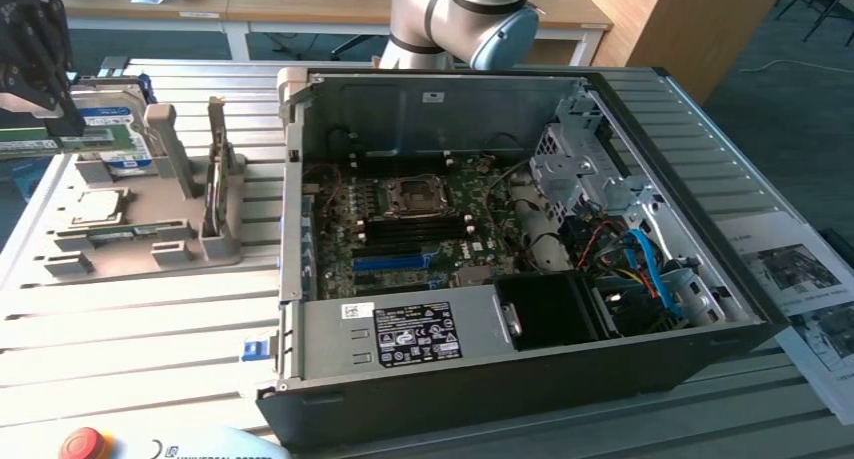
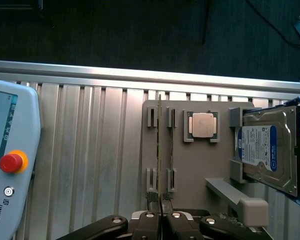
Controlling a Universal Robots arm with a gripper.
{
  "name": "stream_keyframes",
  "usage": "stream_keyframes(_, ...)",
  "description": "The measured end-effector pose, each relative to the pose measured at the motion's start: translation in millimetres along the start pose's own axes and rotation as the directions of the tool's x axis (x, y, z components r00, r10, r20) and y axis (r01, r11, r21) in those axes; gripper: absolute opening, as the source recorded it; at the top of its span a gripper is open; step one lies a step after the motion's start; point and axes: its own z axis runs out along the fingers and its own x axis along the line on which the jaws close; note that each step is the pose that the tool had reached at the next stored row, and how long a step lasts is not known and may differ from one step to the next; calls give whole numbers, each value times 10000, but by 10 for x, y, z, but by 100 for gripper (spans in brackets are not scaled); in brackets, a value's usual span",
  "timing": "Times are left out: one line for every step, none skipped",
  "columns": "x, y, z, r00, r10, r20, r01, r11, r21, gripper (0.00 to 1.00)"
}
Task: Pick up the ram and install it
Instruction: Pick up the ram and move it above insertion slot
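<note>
At the upper left of the frame in the exterior view, the dark jaws hang above the grey holder (image 1: pixel 80 264) on the slatted surface (image 1: pixel 134 329). Just under them runs a green strip that I take for the ram (image 1: pixel 30 145), level and seemingly raised off the holder. The processor chip (image 1: pixel 94 206) lies in its pocket and the hard drive (image 1: pixel 114 129) leans behind. The open computer case (image 1: pixel 534 379) fills the middle and right of the frame. Its motherboard (image 1: pixel 400 229) lies well apart from the jaws.

From the wrist view, the jaws stand narrow, closed near the middle of the ram (image 2: pixel 160 150). It shows edge-on as a thin line running out over the holder (image 2: pixel 190 165), between the pairs of slotted posts. The processor chip (image 2: pixel 201 123) sits beside it and the hard drive (image 2: pixel 265 150) beyond that. The pendant (image 2: pixel 10 165) rests at the left side of the surface (image 2: pixel 90 150).

By my reading the pick-up is made and the install is not begun. Installing would call for clearing the case wall, keeping the stick on edge, and lining its length up squarely with a memory slot before any downward press.
</note>
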Motion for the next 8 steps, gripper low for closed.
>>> stream_keyframes(0, 0, -1, 10000, 8, -1, -8, 10000, 0, 12)
stream_keyframes(0, 0, -1, 10000, 21, 0, -21, 10000, -1, 12)
stream_keyframes(0, 0, -1, 10000, 28, 1, -28, 10000, -1, 12)
stream_keyframes(0, 0, -1, 10000, 28, 1, -28, 10000, -1, 12)
stream_keyframes(0, 0, -1, 10000, 28, 0, -28, 10000, -1, 12)
stream_keyframes(0, 0, -1, 10000, 29, 0, -29, 10000, -1, 12)
stream_keyframes(0, 0, -1, 10000, 28, 0, -28, 10000, -1, 12)
stream_keyframes(1, -4, -3, 10000, 28, -1, -28, 10000, -5, 12)
